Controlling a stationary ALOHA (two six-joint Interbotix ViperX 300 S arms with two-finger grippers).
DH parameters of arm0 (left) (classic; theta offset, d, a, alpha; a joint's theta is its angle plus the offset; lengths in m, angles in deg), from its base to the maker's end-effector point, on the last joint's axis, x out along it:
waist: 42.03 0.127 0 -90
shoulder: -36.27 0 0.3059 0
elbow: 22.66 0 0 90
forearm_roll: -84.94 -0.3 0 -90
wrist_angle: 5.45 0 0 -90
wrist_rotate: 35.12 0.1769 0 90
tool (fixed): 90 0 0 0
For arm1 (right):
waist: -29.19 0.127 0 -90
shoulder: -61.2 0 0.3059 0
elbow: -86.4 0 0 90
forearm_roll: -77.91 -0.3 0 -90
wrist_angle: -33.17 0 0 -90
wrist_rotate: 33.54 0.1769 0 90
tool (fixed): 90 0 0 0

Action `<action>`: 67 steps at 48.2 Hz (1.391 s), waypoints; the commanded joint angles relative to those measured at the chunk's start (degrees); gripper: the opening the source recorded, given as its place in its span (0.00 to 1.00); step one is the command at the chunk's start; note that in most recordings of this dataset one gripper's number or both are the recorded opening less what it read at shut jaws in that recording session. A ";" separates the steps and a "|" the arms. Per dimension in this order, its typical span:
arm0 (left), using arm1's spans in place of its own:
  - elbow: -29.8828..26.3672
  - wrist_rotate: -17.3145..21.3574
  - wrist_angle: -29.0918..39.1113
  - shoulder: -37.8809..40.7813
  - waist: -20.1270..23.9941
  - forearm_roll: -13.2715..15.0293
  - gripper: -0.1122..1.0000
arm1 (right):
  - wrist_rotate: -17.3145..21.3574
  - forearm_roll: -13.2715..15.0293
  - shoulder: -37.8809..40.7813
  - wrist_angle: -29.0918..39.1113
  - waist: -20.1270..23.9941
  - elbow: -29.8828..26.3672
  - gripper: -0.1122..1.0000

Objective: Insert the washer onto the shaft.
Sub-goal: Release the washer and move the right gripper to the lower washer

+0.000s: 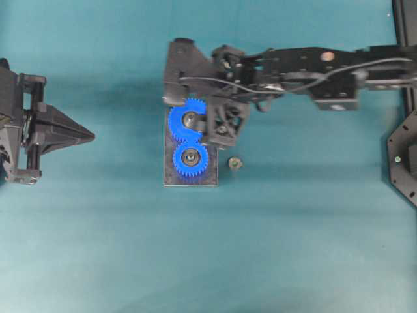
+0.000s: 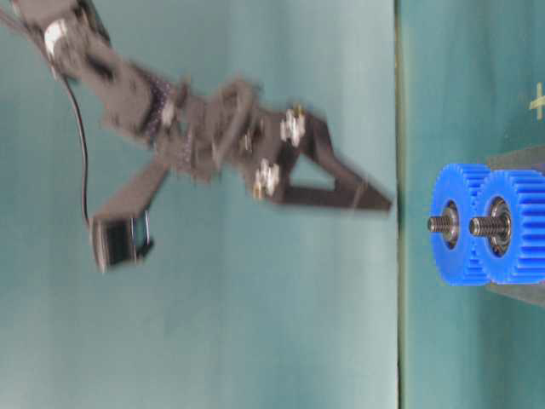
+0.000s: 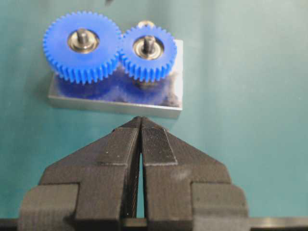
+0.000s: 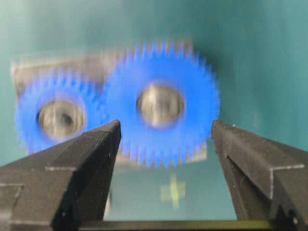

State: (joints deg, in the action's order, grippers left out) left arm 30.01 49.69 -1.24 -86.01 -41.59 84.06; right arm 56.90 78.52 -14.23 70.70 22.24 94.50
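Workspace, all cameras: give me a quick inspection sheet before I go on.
Surface: teal table, bare around the fixture.
Job's things: metal base plate carrying two meshed blue gears, larger gear and smaller gear, each on a threaded shaft; small washer-like part on the table beside the plate.
Clutter: nothing seen.
Hands: left hand shut, empty, clear of the plate; right hand open, empty, above the larger gear.
Cables: black cable along right arm.
Surroundings: black frame.

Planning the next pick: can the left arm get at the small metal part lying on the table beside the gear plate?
Probably not directly. The left gripper is shut, and the gear plate with its blue gears lies between it and the small metal part. The right gripper, open, hovers far nearer.
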 commanded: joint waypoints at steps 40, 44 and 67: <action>-1.58 -0.18 -0.70 -0.26 0.09 -0.18 0.10 | 0.09 -0.26 3.96 -20.13 8.26 18.11 0.80; -1.58 -0.18 -0.79 -0.18 0.09 -0.18 0.10 | 0.18 -0.26 4.48 -20.13 8.35 18.28 0.80; -1.58 -0.44 -0.97 0.18 0.09 -0.18 0.10 | 9.23 -0.09 5.89 -18.98 7.29 18.11 0.46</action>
State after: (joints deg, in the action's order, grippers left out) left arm 29.92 49.34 -1.59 -85.92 -41.59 84.06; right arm 64.20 78.17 -8.34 51.36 29.98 112.70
